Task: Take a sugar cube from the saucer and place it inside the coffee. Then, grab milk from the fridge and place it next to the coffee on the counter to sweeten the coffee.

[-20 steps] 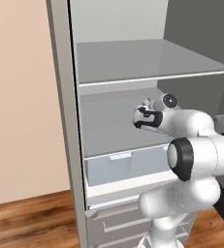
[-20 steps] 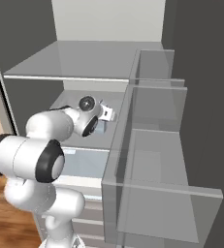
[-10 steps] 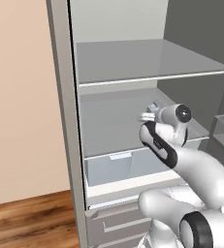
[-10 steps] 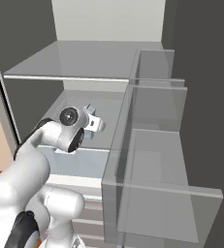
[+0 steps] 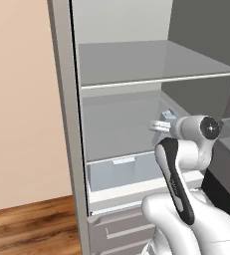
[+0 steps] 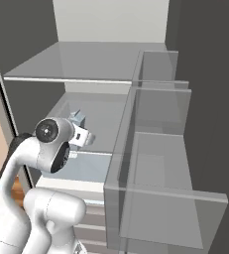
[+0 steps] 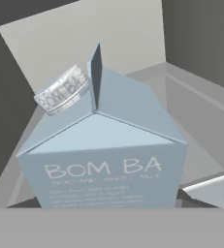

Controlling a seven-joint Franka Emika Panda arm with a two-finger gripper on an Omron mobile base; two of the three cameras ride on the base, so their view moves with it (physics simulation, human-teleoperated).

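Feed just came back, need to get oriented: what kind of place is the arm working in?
Likely a kitchen, inside an open fridge: grey shelves, a pale translucent drawer, door bins, and a milk carton close before the tool.

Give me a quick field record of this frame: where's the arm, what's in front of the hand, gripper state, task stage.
location: open fridge, arm reaching in over its middle shelf
target: milk carton, upright, close in front of the hand camera
carton detail: gabled top, round cap on the slope, "BOMBA" printed on the front
gripper: seen from the right base camera inside the fridge; closed on the carton
below shelf: pale drawer, shut
task stage: milk not yet out of the fridge
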